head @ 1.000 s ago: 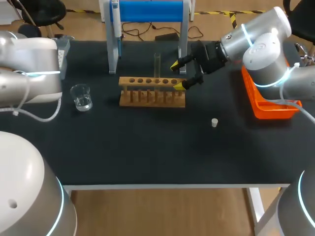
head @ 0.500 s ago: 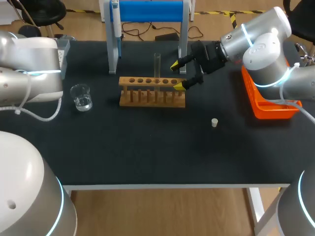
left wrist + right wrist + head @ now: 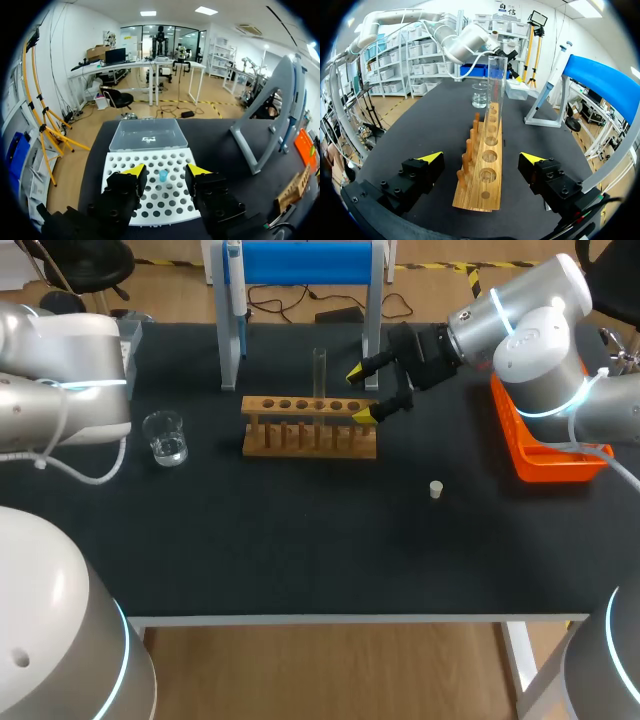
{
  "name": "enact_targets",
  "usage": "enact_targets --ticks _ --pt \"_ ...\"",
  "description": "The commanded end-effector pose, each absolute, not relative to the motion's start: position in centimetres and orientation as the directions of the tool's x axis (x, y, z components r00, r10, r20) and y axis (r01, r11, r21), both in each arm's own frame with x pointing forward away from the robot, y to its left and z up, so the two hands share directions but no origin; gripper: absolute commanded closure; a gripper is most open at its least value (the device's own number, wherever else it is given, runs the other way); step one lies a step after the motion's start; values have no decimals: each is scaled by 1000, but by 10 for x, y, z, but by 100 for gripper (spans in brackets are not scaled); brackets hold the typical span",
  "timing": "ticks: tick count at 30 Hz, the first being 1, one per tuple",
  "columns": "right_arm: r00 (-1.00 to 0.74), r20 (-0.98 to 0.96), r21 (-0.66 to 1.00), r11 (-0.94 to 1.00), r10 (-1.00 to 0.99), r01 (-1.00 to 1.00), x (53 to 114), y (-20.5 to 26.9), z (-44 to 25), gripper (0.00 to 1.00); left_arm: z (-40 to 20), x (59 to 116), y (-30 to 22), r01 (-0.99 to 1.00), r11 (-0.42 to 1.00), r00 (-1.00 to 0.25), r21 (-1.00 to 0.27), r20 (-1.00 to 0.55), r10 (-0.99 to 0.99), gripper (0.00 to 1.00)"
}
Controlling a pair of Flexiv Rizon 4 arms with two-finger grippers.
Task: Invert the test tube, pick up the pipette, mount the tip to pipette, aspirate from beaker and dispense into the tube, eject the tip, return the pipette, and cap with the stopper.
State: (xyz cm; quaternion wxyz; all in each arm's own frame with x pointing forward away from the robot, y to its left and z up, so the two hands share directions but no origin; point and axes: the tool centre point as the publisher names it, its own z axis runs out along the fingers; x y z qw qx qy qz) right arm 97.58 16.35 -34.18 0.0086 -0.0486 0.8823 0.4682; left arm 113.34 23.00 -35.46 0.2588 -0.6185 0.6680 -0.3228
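Almost nothing has moved over the last second: the left arm (image 3: 60, 370) at the table's left edge has shifted only slightly, and its hanging cable hangs a little differently. The right arm (image 3: 520, 320), the glassware and the stopper lie as before.

On the black table (image 3: 320, 540) there is one wooden rack (image 3: 310, 425) and one test tube (image 3: 319, 373), which stands upright in a middle hole of the rack's top row. One beaker (image 3: 165, 437) sits well to the rack's left, near the left arm. One small white stopper (image 3: 435, 489) lies alone on the table, to the right of the rack and nearer the front edge. One pipette (image 3: 233, 280) hangs on the blue stand (image 3: 300, 262) behind the rack. One orange tray (image 3: 545, 450) lies at the right edge.

The right gripper (image 3: 359, 393) hovers at the rack's right end with its fingers spread wide and nothing between them; in its wrist view the rack runs away from it, with the tube further along.

The left gripper (image 3: 166, 170) is about half open and empty. It hangs over the white tip box (image 3: 120, 165), where one blue tip (image 3: 163, 175) stands in the grid. The box's clear lid (image 3: 148, 135) lies just beyond.
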Motion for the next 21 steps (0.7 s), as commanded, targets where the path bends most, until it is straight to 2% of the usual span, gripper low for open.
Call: enact_targets --ticks 1,21 --pt "-995 -60 824 559 -78 -93 975 163 -341 0 -360 1137 231 -659 27 -98 -751 51 -994 53" --pt "-995 -60 824 559 -78 -93 975 163 -341 0 -365 1141 231 -667 30 -99 -744 48 -994 59"
